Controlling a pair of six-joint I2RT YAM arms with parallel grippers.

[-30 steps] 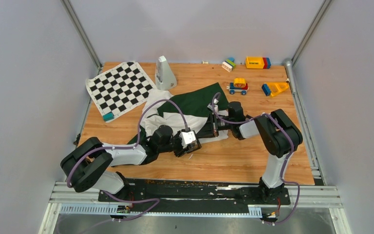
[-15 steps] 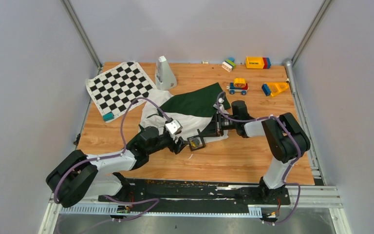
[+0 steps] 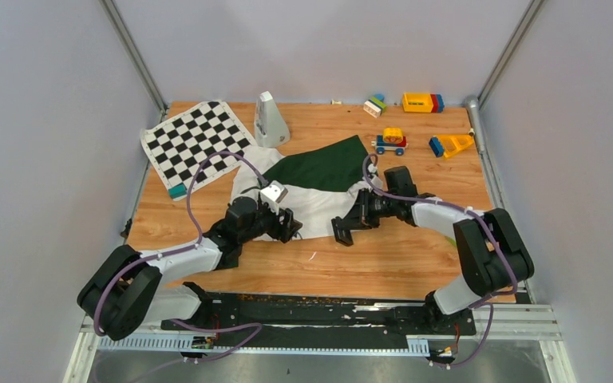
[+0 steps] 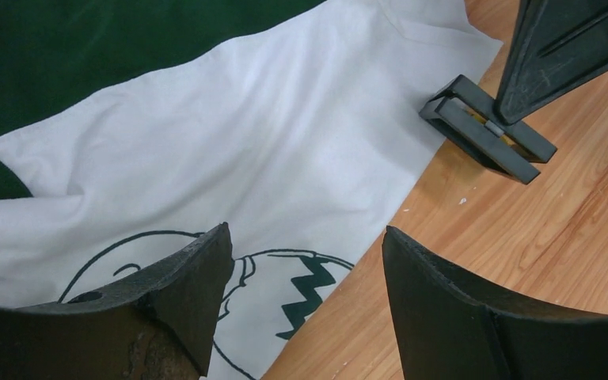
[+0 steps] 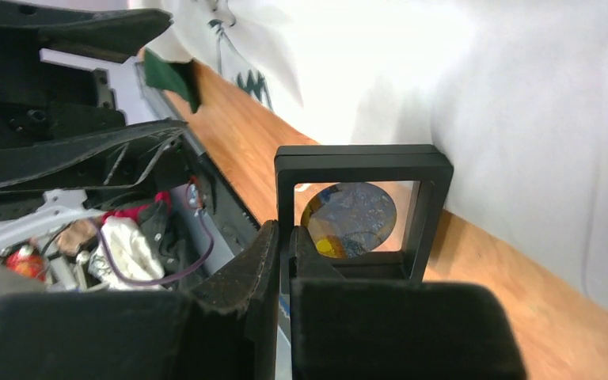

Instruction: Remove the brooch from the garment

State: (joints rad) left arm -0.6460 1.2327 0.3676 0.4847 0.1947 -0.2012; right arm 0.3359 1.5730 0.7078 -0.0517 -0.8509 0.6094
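The garment (image 3: pixel 311 199) lies mid-table, white with green sleeves; its cartoon print shows in the left wrist view (image 4: pixel 245 134). My left gripper (image 3: pixel 287 226) hovers open and empty over the garment's near hem (image 4: pixel 305 237). My right gripper (image 3: pixel 347 227) is shut on the edge of a small black square frame (image 5: pixel 364 158) and holds it on edge over the wood just off the hem (image 4: pixel 487 136). A round, blue-grey and yellow brooch (image 5: pixel 326 247) shows inside the frame's clear window, and as a yellow speck in the left wrist view (image 4: pixel 508 140).
A chequered mat (image 3: pixel 195 144) with a teal block (image 3: pixel 177 191) lies at the back left. A grey cone (image 3: pixel 270 120) stands behind the garment. Toy blocks (image 3: pixel 421 102), a toy car (image 3: pixel 389 142) and an orange-blue piece (image 3: pixel 449 145) sit at the back right.
My left gripper let go of the black frame and drew back left over the garment. My right gripper stayed shut on the frame and shifted it slightly right.
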